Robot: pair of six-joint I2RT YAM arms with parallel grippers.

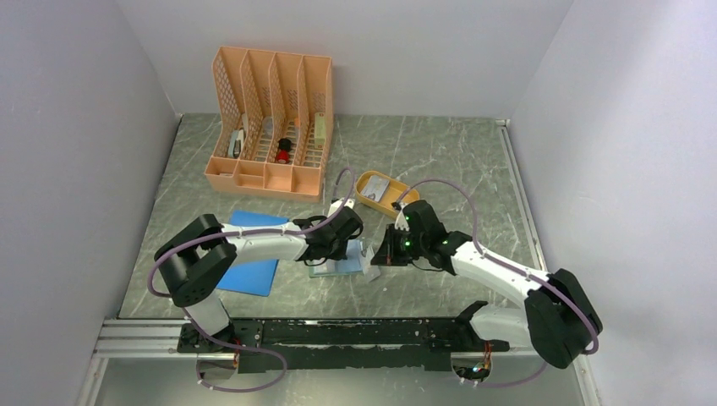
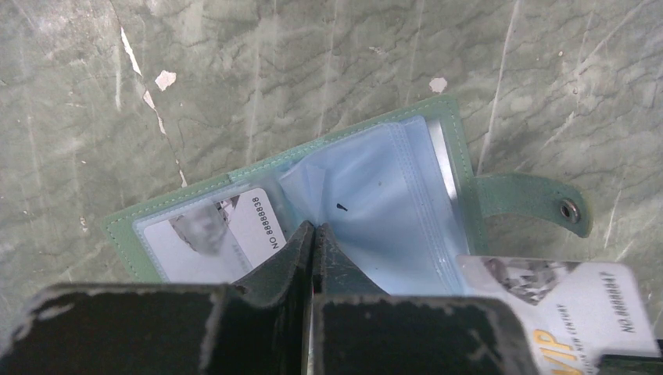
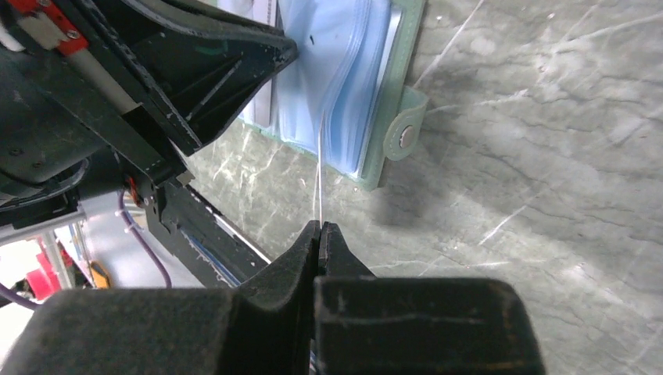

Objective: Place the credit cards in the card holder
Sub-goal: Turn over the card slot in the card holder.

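2 arms folded inward, both grippers closed.
Left arm [image 1: 254, 241] reaches right, wrist pitched down; left gripper [image 2: 313, 230] has its fingers pressed flat together with no gap. Right arm [image 1: 490, 271] reaches left, wrist turned toward the other; right gripper [image 3: 319, 226] pinches 1 thin card [image 3: 319, 180] edge-on at its tips. The 2 grippers sit just beside each other.

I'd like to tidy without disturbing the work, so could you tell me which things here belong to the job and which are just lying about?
In the job: card holder, credit card in right gripper, pocketed credit card, yellow tray with a pale card.
Lying about: orange organiser, blue pad.
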